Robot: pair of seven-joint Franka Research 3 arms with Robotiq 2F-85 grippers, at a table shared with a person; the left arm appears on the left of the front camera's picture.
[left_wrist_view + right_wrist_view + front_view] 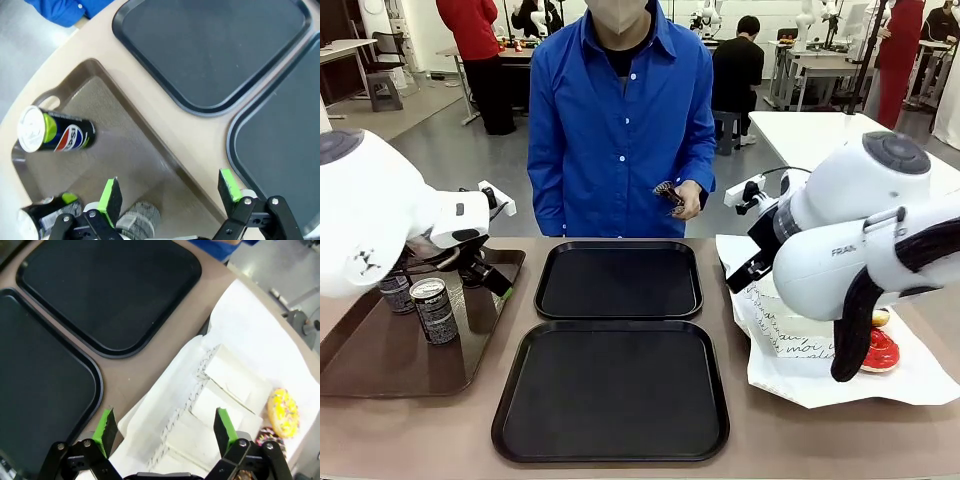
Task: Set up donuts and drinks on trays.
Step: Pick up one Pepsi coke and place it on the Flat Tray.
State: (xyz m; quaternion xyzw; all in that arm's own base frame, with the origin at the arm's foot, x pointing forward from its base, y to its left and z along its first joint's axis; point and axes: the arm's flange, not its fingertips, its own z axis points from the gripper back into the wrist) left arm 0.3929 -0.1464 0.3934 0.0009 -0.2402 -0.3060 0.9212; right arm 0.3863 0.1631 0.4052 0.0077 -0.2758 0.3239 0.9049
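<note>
- Pepsi can [62, 136], left middle of the left wrist view, on the brown tray [125, 155]: round red-white-blue Pepsi logo on black. The dark letters "PEPSI" read sideways across its white band.
- Right arm [840, 262], centre right of the front view: grey capitals "FRA" on the white shell, rest of the word hidden.
- White paper [790, 340], lower right of the front view: black looping script, with "moi" legible. The other words are too small and creased to read.
- Drink cans [433, 310], lower left of the front view: pale lettering on dark labels, not legible.
</note>
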